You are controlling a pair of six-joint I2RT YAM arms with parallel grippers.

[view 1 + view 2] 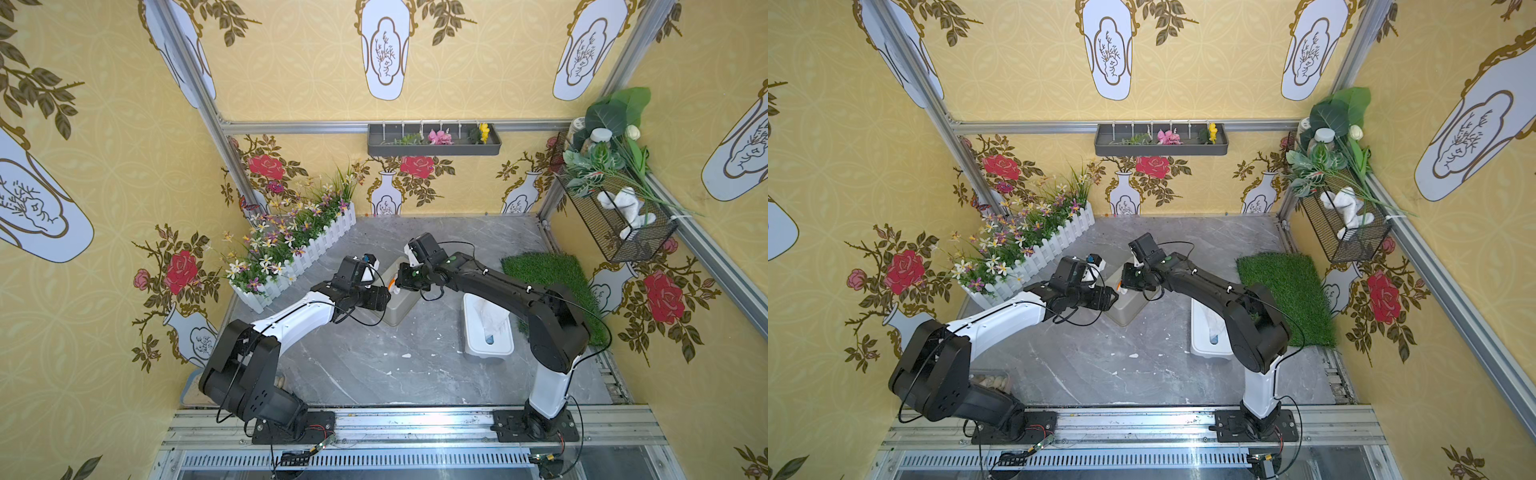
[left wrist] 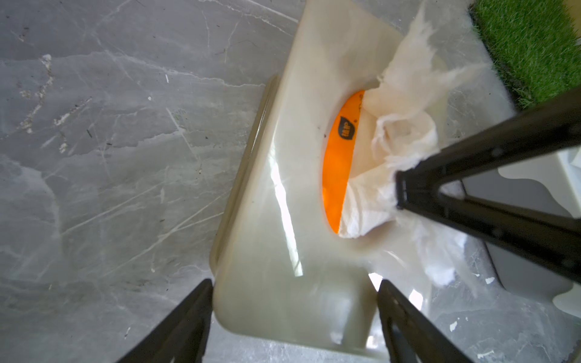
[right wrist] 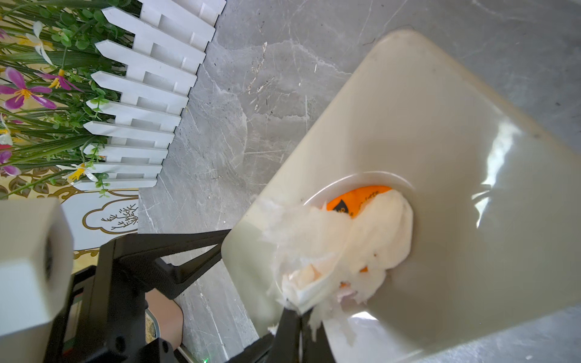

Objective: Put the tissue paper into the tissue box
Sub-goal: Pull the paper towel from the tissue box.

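The tissue paper (image 2: 399,132) sits half in the oval slot (image 2: 341,163) on top of the tissue box (image 2: 283,157). One crumpled wad is down in the slot against the orange lining, and a frayed tail trails out over the lid beside the slot. The right claw (image 3: 297,309) is pinched together on that wad at the slot's rim, with paper caught between its jaws. The left claw (image 2: 295,283) stands with its jaws apart astride one short end of the box; whether its fingers actually press the walls is hard to tell from the blurred wrist view. The paper looks very light, limp and weak. Its edges are ragged, and small white scraps (image 1: 406,355) lie on the bench (image 2: 110,157) on the robot's side of the box, so a hard tug would probably tear it rather than move it. It is best held by the thick, bunched part close to the slot and pushed down in short strokes, not by the thin tail. The box looks like light, glossy plastic that may slide, so bracing its end seems wise.
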